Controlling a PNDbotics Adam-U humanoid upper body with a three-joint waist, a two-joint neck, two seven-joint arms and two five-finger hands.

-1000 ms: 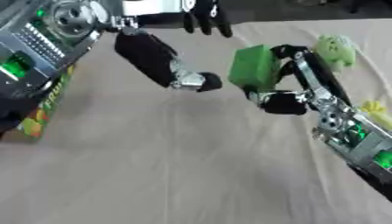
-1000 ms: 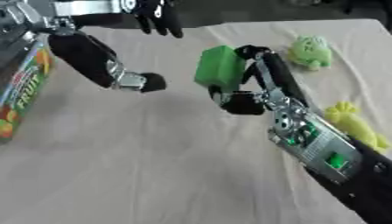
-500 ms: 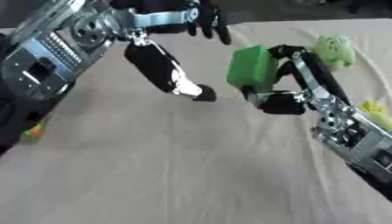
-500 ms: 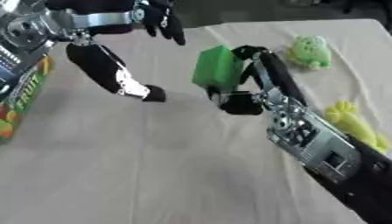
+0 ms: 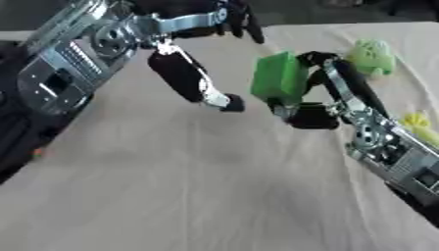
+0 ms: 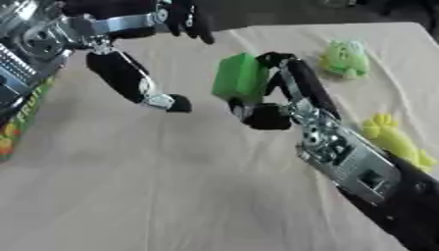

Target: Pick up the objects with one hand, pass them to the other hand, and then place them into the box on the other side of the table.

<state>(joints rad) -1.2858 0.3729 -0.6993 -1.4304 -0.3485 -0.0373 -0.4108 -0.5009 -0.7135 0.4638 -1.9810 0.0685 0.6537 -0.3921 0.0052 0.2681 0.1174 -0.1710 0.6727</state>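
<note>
Green block [image 5: 276, 78] held above the table [image 5: 197, 186], mid-far area, in the right hand [image 5: 310, 86] with fingers curled round it. Left hand [image 5: 193, 81] just beside it, to its left, fingers spread straight, not touching. Beyond: pale green toy [image 6: 345, 59] and yellow toy [image 6: 393, 139] (both lying right side). Box [image 6: 19, 120] at left edge.

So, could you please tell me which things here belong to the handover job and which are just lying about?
In the job:
green block, held in right hand
left hand, near it
box at left

Lying about for now:
green soft toy
yellow toy
</note>
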